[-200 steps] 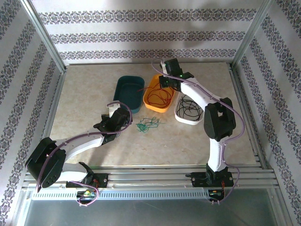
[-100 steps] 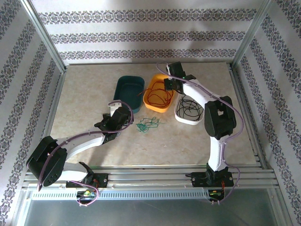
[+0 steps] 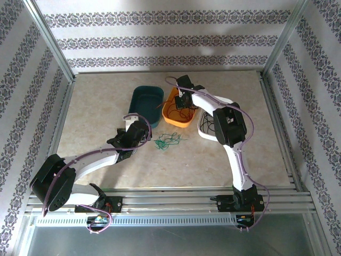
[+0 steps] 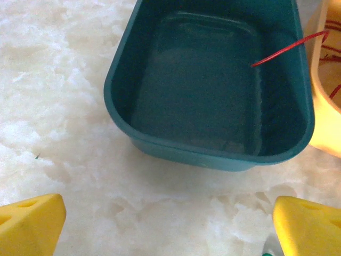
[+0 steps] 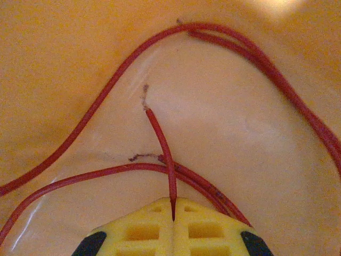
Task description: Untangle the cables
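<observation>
Low inside the orange tray [image 3: 177,124], our right gripper [image 5: 173,202] pinches the red cable [image 5: 160,133], seemingly to lay it there; our left gripper [image 4: 170,221] hangs spread.

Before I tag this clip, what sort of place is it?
Probably a lab robot cell, not a home: an aluminium frame holds patterned backdrop panels, and a slotted rail edges the marble-look table.
</observation>
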Robot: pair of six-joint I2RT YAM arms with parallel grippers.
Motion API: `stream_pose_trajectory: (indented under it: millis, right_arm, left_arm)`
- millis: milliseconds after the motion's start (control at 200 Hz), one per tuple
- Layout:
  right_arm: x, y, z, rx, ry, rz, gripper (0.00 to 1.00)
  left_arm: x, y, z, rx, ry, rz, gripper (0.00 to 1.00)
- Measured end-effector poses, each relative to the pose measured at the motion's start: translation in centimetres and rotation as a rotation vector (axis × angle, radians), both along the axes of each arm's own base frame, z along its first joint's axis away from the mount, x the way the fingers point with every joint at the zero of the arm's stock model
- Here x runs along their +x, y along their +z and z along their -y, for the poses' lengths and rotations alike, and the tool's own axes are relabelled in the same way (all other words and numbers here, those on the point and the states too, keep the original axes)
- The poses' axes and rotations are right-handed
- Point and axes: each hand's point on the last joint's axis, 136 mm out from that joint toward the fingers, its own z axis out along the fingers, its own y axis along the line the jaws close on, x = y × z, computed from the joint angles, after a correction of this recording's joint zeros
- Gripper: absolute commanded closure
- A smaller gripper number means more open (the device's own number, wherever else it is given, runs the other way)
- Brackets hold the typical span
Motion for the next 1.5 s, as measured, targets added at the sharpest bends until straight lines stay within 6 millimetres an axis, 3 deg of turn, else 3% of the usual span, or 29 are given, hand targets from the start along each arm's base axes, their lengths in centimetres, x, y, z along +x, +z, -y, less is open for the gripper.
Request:
stream_pose_trajectory:
  millis: [65,235,345,445,535,625,720,889,1139,1499]
  right_arm:
    - [-0.1,0.1,0.0,0.001,-0.002,-0.004,0.68]
    - [-0.1,2.0,0.0,0.040,-0.023,0.014,0.60]
    - [-0.5,5.8,0.4,0.103,-0.035,0.057,0.59]
    - [-0.5,10.4,1.1,0.178,-0.052,0.129,0.59]
    - [-0.8,13.8,1.7,0.227,-0.066,0.190,0.59]
    - [-1.7,15.7,2.4,0.259,-0.080,0.221,0.59]
    - [-3.3,16.0,2.9,0.271,-0.082,0.215,0.59]
    - [-6.8,14.5,3.9,0.261,-0.079,0.162,0.59]
    - [-10.3,13.3,5.2,0.246,-0.083,0.123,0.60]
    - [-11.3,11.9,5.7,0.240,-0.092,0.093,0.61]
  left_arm:
    - [0.2,0.4,0.2,-0.003,-0.008,0.007,0.01]
    - [1.8,3.1,1.9,-0.044,-0.086,0.036,0.01]
    - [4.4,6.6,3.2,-0.134,-0.173,0.058,0.01]
    - [7.6,9.1,5.0,-0.200,-0.291,0.058,0.04]
    - [9.8,9.2,7.2,-0.208,-0.410,0.013,0.05]
    - [11.2,7.2,9.9,-0.195,-0.536,-0.069,0.08]
    - [11.5,3.8,11.4,-0.172,-0.624,-0.167,0.12]
    - [10.9,-1.0,11.7,-0.125,-0.693,-0.289,0.20]
    - [12.6,-1.3,10.6,-0.088,-0.696,-0.269,0.33]
    - [15.0,-2.0,10.7,-0.067,-0.696,-0.238,0.38]
